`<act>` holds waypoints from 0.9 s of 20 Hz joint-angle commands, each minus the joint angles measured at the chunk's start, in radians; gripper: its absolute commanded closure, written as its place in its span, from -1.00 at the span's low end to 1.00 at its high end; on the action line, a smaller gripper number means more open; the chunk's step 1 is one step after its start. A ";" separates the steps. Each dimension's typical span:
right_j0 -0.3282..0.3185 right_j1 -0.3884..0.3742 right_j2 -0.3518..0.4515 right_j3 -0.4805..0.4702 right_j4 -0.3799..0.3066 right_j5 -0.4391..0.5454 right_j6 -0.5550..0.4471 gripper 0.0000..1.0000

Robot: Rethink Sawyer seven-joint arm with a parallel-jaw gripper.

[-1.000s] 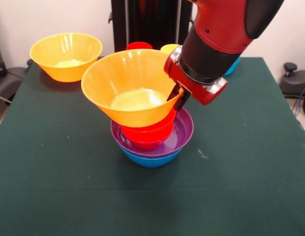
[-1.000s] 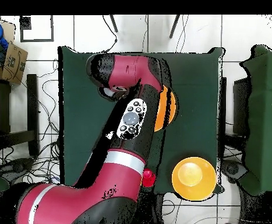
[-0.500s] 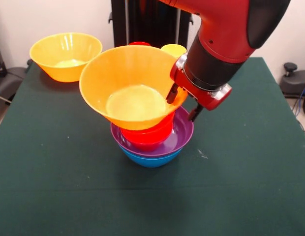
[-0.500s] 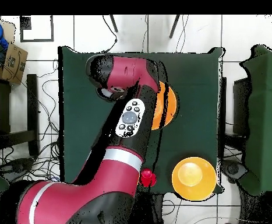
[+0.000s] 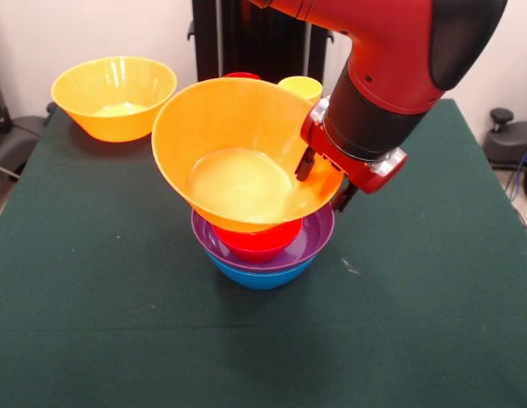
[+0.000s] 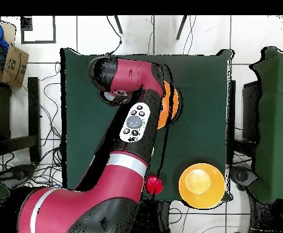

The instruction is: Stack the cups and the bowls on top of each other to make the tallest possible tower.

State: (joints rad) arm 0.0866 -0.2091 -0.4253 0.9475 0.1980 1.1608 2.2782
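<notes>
Yellow-orange bowl (image 5: 246, 157) shifted right over tower (image 5: 263, 246), claw (image 5: 325, 180) open (at rim)

Front view looks close and slightly down across the desk (image 5: 93, 280); overhead view looks straight down from high up; both share the desk (image 6: 204, 115).

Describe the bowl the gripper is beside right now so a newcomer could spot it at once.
Start at the pile of bowls in the middle of the green table: blue at the bottom, then purple, then red. The large yellow-orange bowl sits tilted on top, with the gripper open at its rim. A matching yellow-orange bowl stands alone at the table's far corner, level and untouched.
</notes>
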 commanded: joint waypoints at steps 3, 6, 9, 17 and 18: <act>0.023 0.038 0.062 -0.001 0.022 0.109 0.212 -1.00; 0.024 0.028 0.063 0.014 0.024 0.107 0.206 -1.00; 0.023 0.019 0.066 0.022 0.028 0.111 0.201 -1.00; 0.021 -0.004 0.072 0.041 0.034 0.109 0.187 -1.00; 0.021 -0.005 0.073 0.042 0.036 0.109 0.187 -1.00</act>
State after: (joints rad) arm 0.0872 -0.2156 -0.4315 0.9475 0.2066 1.1815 2.2782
